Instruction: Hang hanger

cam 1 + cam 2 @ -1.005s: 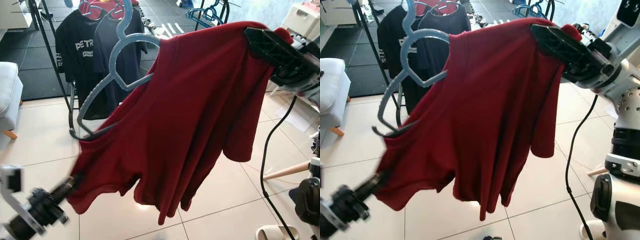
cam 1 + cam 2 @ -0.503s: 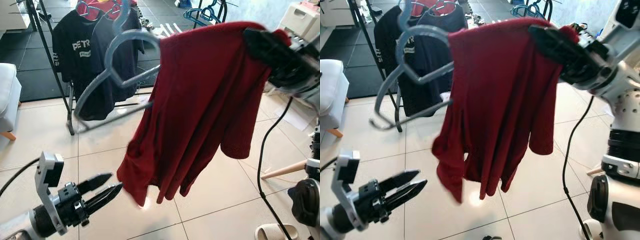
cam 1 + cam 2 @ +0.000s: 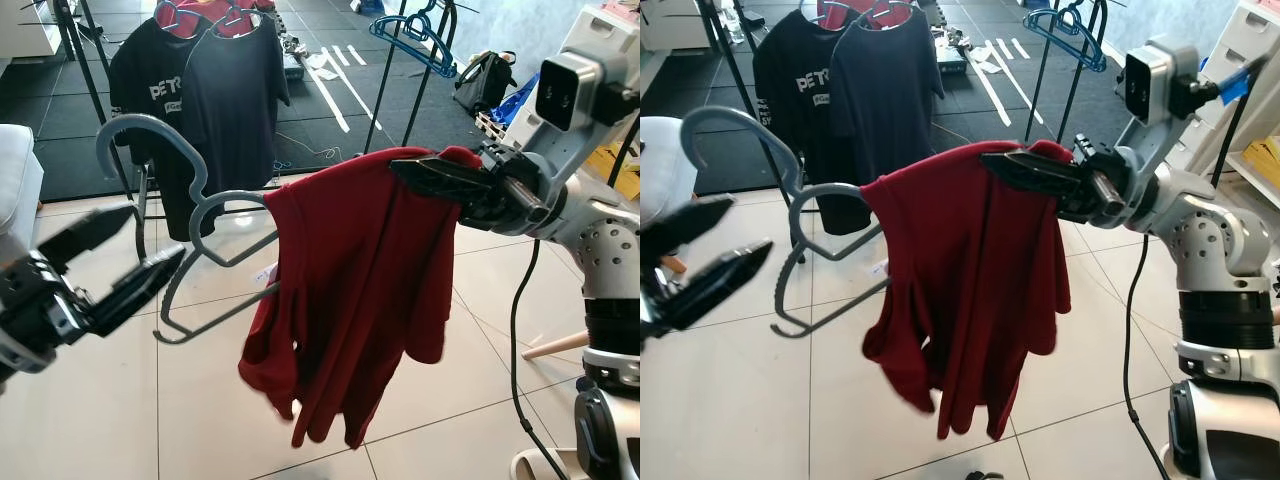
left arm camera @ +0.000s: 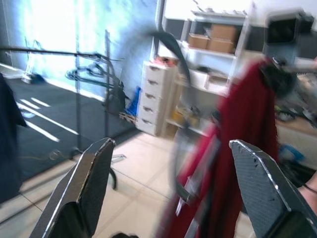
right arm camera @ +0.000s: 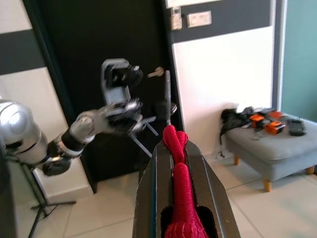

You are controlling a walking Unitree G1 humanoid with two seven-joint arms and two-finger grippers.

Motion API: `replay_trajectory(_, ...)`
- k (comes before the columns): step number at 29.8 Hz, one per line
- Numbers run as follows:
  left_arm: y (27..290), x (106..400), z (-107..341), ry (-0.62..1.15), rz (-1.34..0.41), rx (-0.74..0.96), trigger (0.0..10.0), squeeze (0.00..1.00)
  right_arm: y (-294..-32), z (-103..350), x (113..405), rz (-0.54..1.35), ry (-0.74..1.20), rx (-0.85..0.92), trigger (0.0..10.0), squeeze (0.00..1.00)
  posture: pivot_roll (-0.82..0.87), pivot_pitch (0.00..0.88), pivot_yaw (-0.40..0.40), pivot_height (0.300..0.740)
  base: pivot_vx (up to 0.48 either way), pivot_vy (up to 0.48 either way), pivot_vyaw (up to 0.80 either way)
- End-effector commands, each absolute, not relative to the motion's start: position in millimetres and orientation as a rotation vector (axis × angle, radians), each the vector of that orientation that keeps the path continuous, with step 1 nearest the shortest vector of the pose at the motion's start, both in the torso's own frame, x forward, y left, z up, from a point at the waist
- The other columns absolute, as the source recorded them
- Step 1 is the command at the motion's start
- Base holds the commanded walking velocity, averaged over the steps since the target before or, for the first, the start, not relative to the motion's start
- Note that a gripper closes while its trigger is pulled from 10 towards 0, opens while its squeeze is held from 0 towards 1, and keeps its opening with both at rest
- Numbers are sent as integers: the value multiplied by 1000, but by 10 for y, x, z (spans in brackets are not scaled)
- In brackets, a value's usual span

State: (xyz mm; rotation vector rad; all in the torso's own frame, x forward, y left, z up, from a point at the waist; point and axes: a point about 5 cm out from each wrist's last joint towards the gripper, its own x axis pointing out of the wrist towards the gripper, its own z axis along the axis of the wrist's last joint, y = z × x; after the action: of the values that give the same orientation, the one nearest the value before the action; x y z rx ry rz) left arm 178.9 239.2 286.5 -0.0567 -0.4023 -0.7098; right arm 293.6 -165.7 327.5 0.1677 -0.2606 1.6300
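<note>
1. The right gripper squeezes its two black fingers tight on the top of the red shirt and holds it up in the air.
2. The left gripper has its fingers spread wide and holds nothing.
3. The grey hanger sits partly inside the shirt, just beside the left gripper.
4. The clothes rack with dark shirts stands well behind. The hanger is not hung yet, so most of the job is left, I think.

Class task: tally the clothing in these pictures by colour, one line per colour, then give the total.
Red shirts: 2, the red shirt pinched by the right gripper and a red garment on the rack.
Dark T-shirts on the rack: 2.
Total: 4.
</note>
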Motion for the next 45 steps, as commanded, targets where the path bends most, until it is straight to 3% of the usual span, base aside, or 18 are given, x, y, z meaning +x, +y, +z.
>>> replay_trajectory(1,2383,1780,2804,-370,-723,-65,10000,1000,-1619,3308,2866,1679,-276,153,0,0,-12,161,-77,740,0,0,0)
replay_trajectory(10,2292,1826,2694,-310,-735,-68,10000,1000,-1579,3336,2828,1708,-283,144,0,0,-15,160,-78,740,0,0,0)
replay_trajectory(11,2246,1825,2670,-292,-765,-82,10000,820,-1564,3353,2813,1717,-286,141,0,0,-17,161,-78,740,0,0,0)
replay_trajectory(13,2246,1825,2670,-292,-765,-82,10000,820,-1564,3353,2813,1717,-286,141,0,0,-17,161,-78,740,0,0,0)
replay_trajectory(14,2199,1812,2660,-280,-801,-100,9490,0,-1558,3366,2803,1723,-290,139,0,0,-15,161,-78,740,0,0,0)
replay_trajectory(16,2199,1812,2660,-280,-801,-100,9490,0,-1558,3366,2803,1723,-290,139,0,0,-15,161,-78,740,0,0,0)
replay_trajectory(17,2161,1801,2656,-274,-833,-120,8196,0,-1554,3368,2800,1727,-292,139,0,0,-14,161,-79,740,0,0,0)
replay_trajectory(19,2161,1801,2656,-274,-833,-120,8196,0,-1554,3368,2800,1727,-292,139,0,0,-14,161,-79,740,0,0,0)
replay_trajectory(20,2112,1787,2657,-272,-868,-138,471,0,-1553,3360,2804,1728,-292,138,0,0,-10,161,-82,740,0,0,0)
replay_trajectory(22,2066,1773,2660,-274,-897,-156,0,0,-1553,3352,2811,1727,-292,137,0,0,-10,162,-82,740,0,0,0)
replay_trajectory(45,1776,1746,2647,-286,-1037,-235,0,0,-1558,3345,2830,1725,-308,153,0,0,-5,168,-81,740,0,0,0)
